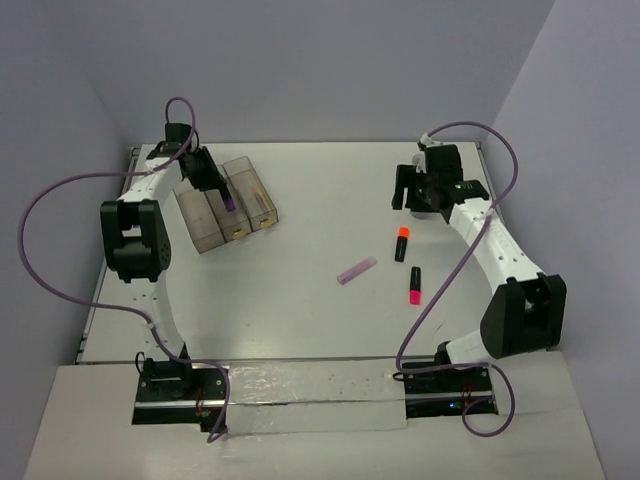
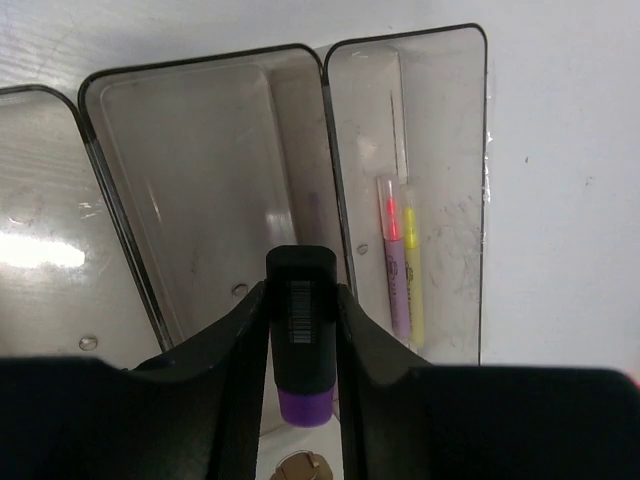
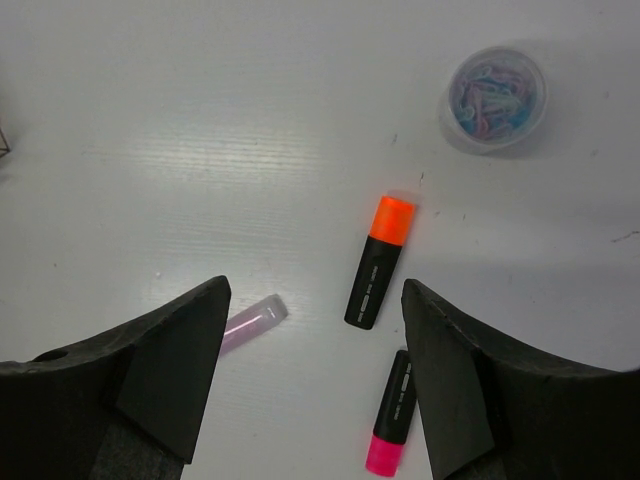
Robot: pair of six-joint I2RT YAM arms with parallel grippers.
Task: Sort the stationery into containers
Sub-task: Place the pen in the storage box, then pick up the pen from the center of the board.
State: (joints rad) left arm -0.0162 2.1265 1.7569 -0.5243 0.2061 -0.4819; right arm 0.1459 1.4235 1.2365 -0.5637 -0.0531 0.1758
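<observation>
Left tool [image 2: 300,296] clamps purple marker [image 2: 301,350] above the bins [image 2: 326,120], leftmost one cut off at frame edge. Right tool [image 3: 315,290] wide open, empty; lilac marker [image 3: 252,322] half hidden behind its finger [image 3: 170,370].

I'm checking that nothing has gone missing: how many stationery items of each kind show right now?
Markers: 4 (purple marker, orange marker, pink marker, lilac marker)
Thin sticks: 2 (pink-tipped stick, yellow stick)
Small round tub: 1
Total: 7
</observation>
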